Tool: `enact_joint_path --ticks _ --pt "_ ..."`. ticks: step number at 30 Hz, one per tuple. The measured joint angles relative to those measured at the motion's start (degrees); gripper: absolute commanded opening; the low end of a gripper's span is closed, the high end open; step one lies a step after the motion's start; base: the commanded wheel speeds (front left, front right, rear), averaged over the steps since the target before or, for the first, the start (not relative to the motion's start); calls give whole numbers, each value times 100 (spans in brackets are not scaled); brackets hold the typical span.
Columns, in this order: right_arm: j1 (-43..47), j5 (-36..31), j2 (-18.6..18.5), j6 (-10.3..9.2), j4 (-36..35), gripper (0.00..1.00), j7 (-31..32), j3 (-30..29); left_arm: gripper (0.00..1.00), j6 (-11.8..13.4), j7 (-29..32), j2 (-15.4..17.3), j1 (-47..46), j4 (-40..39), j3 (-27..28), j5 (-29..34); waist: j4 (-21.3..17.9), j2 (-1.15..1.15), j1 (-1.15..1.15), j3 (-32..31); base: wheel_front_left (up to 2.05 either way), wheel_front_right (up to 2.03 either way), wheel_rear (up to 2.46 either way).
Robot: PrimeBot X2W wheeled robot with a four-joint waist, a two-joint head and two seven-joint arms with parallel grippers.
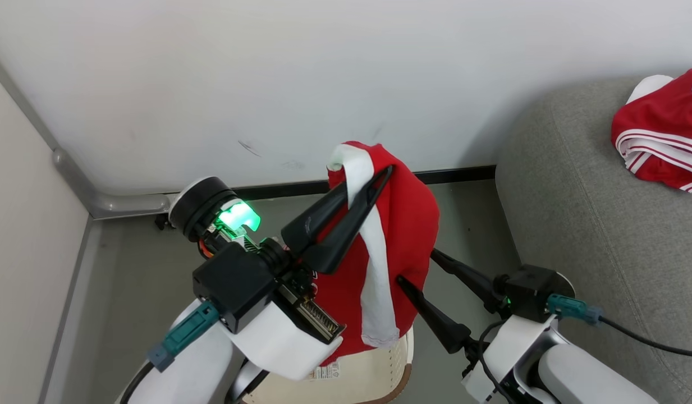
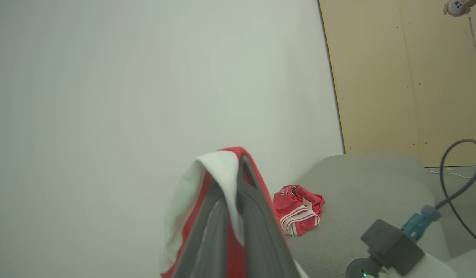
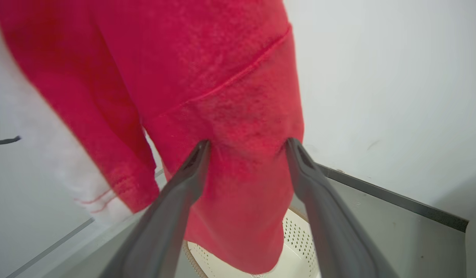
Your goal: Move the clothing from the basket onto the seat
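Observation:
A red garment (image 1: 404, 224) with a white stripe hangs from my left gripper (image 1: 374, 177), which is shut on its top fold, raised above the cream basket (image 1: 374, 373). The left wrist view shows that gripper (image 2: 232, 179) pinching the red-and-white garment (image 2: 218, 164). My right gripper (image 1: 417, 265) is open, its tips against the hanging cloth's lower right edge. In the right wrist view this gripper (image 3: 248, 146) stands open against the red garment (image 3: 207, 69), with the basket (image 3: 295, 239) below. A second red garment (image 1: 660, 134) lies crumpled on the grey seat (image 1: 576, 224).
A white wall with a dark skirting strip (image 1: 458, 175) stands close behind the basket. The grey floor (image 1: 132, 280) runs left to a pale side wall. In the left wrist view a hand holds a controller (image 2: 458, 5) before a tan panel, beyond the seat (image 2: 361, 185).

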Motion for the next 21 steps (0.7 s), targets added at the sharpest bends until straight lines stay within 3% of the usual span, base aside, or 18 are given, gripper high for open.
enact_joint_path --ticks 3,5,6,18,19,21 --pt "-94 14 -16 0 32 100 0 51 0 -40 42 0 -8 -4 -76 -27 17 0 0 -13 0 0 0" --pt "-118 53 -30 0 45 37 0 92 0 -40 45 1 -15 -7 -114 -32 27 0 0 -22 0 0 0" --pt "-118 74 -38 0 60 0 0 136 0 -40 47 1 -27 -7 -131 -34 32 0 -1 -26 0 0 0" --pt "-240 164 -104 0 79 0 0 287 0 -40 176 33 -98 101 -180 -130 36 0 0 -49 0 0 0" --pt "-238 166 -113 0 80 0 0 281 5 -40 207 41 -97 136 -163 -142 33 0 0 -48 0 0 0" --pt "-240 194 -133 0 79 0 0 236 68 -30 226 67 -92 221 -97 -137 25 0 0 -44 0 0 0"
